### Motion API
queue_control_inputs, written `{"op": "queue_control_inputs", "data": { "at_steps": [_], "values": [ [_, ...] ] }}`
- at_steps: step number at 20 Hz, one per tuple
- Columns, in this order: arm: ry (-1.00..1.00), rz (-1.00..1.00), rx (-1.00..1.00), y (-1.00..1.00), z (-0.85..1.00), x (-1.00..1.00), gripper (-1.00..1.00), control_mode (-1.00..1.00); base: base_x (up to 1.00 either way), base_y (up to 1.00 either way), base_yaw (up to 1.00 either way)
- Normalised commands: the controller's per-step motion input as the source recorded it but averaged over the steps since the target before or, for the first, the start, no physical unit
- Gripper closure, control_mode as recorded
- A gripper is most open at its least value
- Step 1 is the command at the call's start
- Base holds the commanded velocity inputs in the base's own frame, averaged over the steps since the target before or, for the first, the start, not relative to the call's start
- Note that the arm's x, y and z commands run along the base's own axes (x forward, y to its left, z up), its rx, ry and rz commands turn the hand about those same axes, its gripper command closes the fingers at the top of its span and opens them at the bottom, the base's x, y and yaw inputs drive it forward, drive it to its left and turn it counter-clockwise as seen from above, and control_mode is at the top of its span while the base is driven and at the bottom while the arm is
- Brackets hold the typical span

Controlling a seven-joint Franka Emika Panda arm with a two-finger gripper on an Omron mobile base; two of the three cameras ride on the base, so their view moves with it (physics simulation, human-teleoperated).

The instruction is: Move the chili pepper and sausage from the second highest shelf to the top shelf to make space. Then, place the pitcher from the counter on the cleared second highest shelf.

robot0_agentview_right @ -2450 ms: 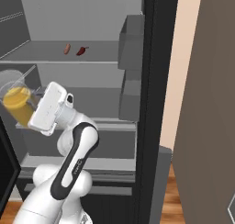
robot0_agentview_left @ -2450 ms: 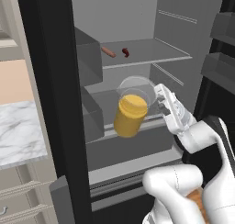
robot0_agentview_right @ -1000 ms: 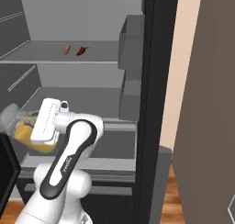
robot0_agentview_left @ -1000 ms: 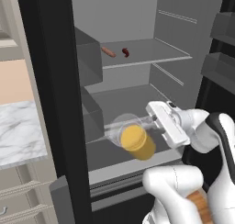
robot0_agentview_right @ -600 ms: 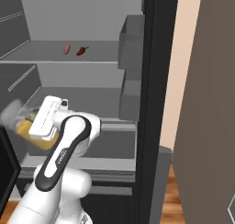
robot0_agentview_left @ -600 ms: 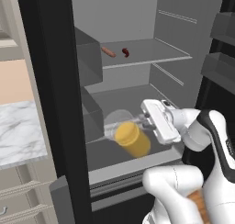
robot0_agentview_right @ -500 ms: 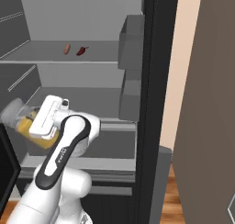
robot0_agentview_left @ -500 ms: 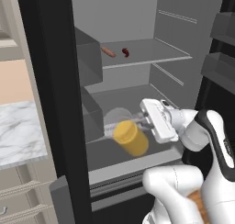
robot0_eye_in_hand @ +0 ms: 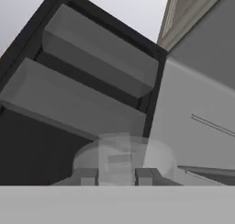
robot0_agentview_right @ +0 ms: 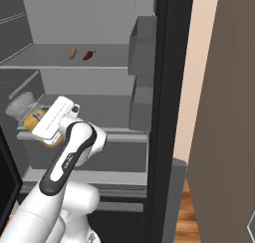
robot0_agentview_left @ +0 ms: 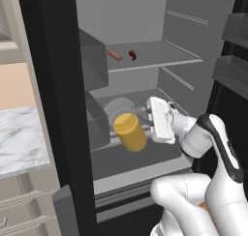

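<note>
Top shelf [robot0_agentview_left: 164, 56]: sausage [robot0_agentview_left: 114, 54] and chili pepper [robot0_agentview_left: 132, 55] near the middle; front edge and right side free. Left door bins [robot0_agentview_left: 94, 61] crowd the entry beside tilted pitcher [robot0_agentview_left: 128, 129]. Right wall rails [robot0_agentview_left: 177, 78] narrow that side.

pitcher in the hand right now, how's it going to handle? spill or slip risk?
The pitcher looks rigid, clear and smooth, so probably slippery in the hand. It is tilted well off upright with orange liquid inside and no visible lid, so spilling seems likely. Being fairly full, it is probably heavy for its size.
</note>
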Motion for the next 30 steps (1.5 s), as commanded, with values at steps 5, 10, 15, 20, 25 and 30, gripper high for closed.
{"op": "queue_control_inputs", "data": {
  "at_steps": [5,10,15,20,25,30],
  "values": [
    [-0.01,-0.19,0.06,0.09,0.00,0.42,1.00,-1.00,0.00,0.00,0.00],
    [0.00,-0.19,0.00,0.13,-0.06,0.37,1.00,-1.00,0.00,0.00,0.00],
    [0.00,-0.21,0.00,0.05,-0.15,0.43,1.00,-1.00,0.00,0.00,0.00],
    [0.00,-0.19,0.03,0.00,-0.15,0.45,1.00,-1.00,0.00,0.00,0.00],
    [0.00,-0.17,0.11,0.00,-0.03,0.41,1.00,-1.00,0.00,0.00,0.00],
    [0.00,-0.14,0.19,0.00,0.00,0.38,1.00,-1.00,0.00,0.00,0.00]
  ]
}}
